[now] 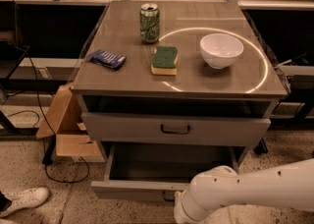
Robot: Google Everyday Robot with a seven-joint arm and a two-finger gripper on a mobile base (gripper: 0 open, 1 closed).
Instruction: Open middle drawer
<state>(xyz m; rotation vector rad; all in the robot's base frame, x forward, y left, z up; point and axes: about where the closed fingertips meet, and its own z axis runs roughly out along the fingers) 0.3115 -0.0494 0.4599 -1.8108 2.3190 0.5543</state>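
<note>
The middle drawer (147,128) sits pushed in, its grey front and small dark loop handle (175,129) facing the camera just under a dark gap below the tabletop (122,78). Directly beneath the middle drawer, the bottom drawer (137,190) stands pulled out, its inside in view. The gripper (178,208) is below and slightly right of the middle drawer, at the bottom drawer's front edge, on the end of the white arm (255,188) – whether it is gripping anything cannot be told. Above the middle drawer, on the tabletop, are a green can (149,22), a green-and-yellow sponge (164,60), a white bowl (221,49) and a blue packet (106,59) – all apart. Left of the middle drawer a cardboard box (66,129) stands on the floor.
</note>
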